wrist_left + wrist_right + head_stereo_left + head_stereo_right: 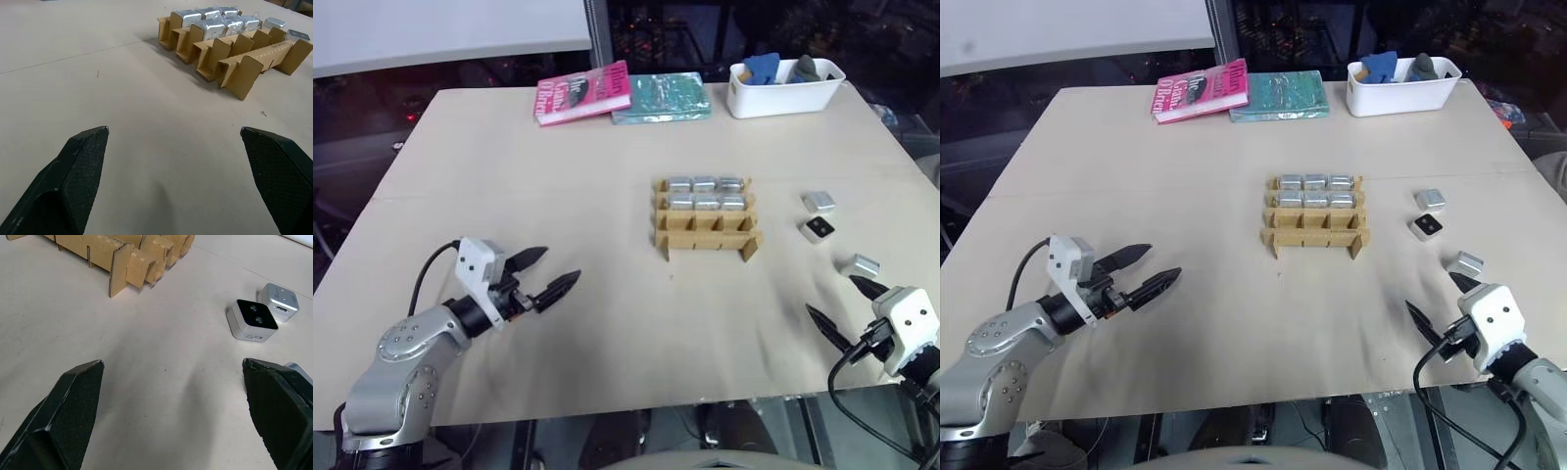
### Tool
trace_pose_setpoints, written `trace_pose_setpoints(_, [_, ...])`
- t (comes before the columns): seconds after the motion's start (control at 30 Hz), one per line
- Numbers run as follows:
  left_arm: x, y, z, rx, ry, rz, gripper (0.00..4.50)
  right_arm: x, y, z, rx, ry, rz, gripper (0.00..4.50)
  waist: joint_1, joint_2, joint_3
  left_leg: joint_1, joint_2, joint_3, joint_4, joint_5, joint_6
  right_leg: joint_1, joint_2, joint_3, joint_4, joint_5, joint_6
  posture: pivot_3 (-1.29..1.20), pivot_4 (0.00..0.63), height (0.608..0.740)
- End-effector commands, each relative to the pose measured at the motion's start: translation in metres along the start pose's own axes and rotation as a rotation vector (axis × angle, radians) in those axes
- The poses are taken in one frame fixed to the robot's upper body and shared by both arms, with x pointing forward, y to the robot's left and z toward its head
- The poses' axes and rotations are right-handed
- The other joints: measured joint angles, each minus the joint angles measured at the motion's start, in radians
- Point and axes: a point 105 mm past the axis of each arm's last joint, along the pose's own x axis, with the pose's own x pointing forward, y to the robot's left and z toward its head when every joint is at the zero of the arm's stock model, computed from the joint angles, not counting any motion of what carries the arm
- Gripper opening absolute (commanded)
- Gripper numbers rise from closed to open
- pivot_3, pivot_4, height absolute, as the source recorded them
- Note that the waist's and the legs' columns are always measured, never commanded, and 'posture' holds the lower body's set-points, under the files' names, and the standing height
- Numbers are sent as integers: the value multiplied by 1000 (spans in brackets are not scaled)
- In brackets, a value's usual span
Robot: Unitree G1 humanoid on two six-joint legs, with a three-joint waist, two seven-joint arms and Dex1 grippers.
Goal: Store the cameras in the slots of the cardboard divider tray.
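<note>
The cardboard divider tray sits mid-table, with several silver cameras filling its two far rows; the near row of slots is bare. Three loose cameras lie to its right: a silver one, one with a black lens face, and another silver one. My left gripper hovers open over bare table near the left front, well short of the tray. My right gripper is open at the right front, just in front of the nearest loose camera. In the right wrist view the lens-faced camera and a silver camera lie ahead.
At the far edge lie a pink book, a teal packet and a white bin holding blue and grey items. The table's front edge runs just under both arms.
</note>
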Motion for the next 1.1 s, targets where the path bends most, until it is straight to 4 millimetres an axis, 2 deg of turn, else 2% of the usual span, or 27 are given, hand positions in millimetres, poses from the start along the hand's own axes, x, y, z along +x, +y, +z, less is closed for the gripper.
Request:
trace_pose_setpoints(0.03, [4, -10, 25, 49, -92, -34, 4480, -1, -8, 9, -73, 10, 21, 4500, 0, 0, 0, 0, 0, 0, 0, 0, 0, 0, 0, 0, 0, 0, 0, 0, 150, 740])
trace_pose_setpoints(0.13, [11, -20, 55, 43, -222, -105, 4480, -2, -22, 14, -115, 73, 71, 4500, 2, -1, 0, -1, 0, 0, 2, 0, 0, 0, 0, 0, 0, 0, 0, 0, 150, 740])
trace_pose_setpoints(0.27, [13, -45, 76, 11, -267, -277, 4480, -9, -54, 20, -144, 150, 81, 4500, 1, 0, 0, -1, 0, 0, 3, 0, 0, 1, 0, -1, 1, 0, 0, 0, 150, 740])
trace_pose_setpoints(0.4, [7, -77, 86, 19, -243, -507, 4480, -10, -79, 23, -158, 223, 92, 4500, -2, 0, 0, -1, 0, 0, 3, 0, 1, 1, 1, -1, 0, 0, 0, 0, 150, 740])
trace_pose_setpoints(0.53, [1, -96, 86, 70, -185, -676, 4480, -2, -104, 19, -164, 312, 79, 4500, -2, 1, 0, -1, 0, 1, 3, 0, 1, 1, 2, -1, 0, 0, 0, 0, 150, 740])
trace_pose_setpoints(0.67, [0, -105, 84, 107, -162, -747, 4480, 8, -105, 17, -141, 347, 144, 4500, -2, 1, 1, 0, 0, 1, 3, 0, 1, 1, 3, -1, 0, 0, 0, 0, 150, 740])
trace_pose_setpoints(0.9, [-1, -105, 82, 121, -162, -745, 4480, 21, -101, 9, -116, 410, 209, 4500, -1, 1, 1, -1, 0, 1, 3, 0, 1, 1, 2, -1, 0, 0, 0, 0, 150, 740])
trace_pose_setpoints(1.0, [-2, -105, 81, 124, -161, -740, 4500, 23, -102, 6, -111, 429, 213, 3635, -1, 1, 1, -1, 0, 1, 3, 0, 1, 1, 2, -1, 0, 0, 0, 0, 150, 740])
trace_pose_setpoints(1.07, [-2, -105, 80, 125, -159, -738, 4500, 24, -103, 3, -109, 442, 221, 2534, 0, 1, 1, -1, 0, 1, 3, 0, 1, 1, 2, -1, 0, 0, 0, 0, 150, 740])
trace_pose_setpoints(1.1, [-3, -105, 80, 125, -158, -738, 4500, 24, -102, 1, -107, 451, 226, 2382, 0, 1, 1, -1, 0, 1, 3, 0, 1, 1, 2, -1, 0, 0, 0, 0, 150, 740])
